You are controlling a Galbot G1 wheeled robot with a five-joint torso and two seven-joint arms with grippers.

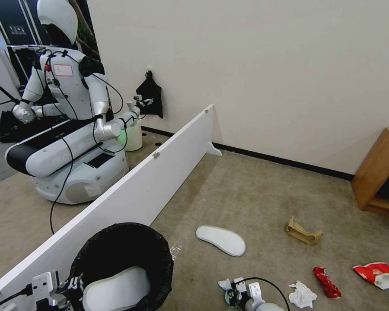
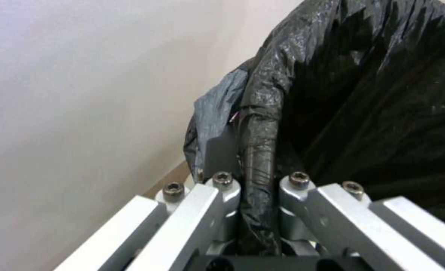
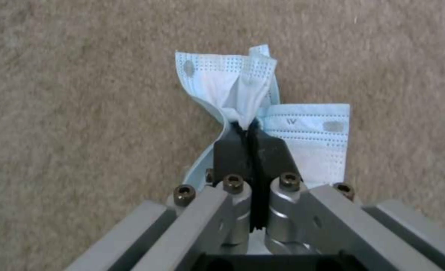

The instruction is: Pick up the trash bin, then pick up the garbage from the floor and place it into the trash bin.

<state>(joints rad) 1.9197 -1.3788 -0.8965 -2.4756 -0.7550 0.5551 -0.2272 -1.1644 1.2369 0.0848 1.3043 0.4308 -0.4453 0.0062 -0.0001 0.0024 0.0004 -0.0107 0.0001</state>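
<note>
Right gripper (image 3: 250, 130), jaws clamped on a crumpled blue face mask (image 3: 262, 113); left gripper (image 2: 255, 150) pinches the upright trash bin (image 1: 121, 255) rim

We see the bin (image 1: 121, 259) cut off by the head view's lower edge, its white wall hidden under the black bag. The slipper (image 1: 116, 289) inside it is cut off too. In the right wrist view, closed fingers (image 3: 232, 150) cover the mask (image 3: 243, 94) where they pinch it. The right gripper (image 1: 235, 293) shows partly at the bottom edge.
</note>
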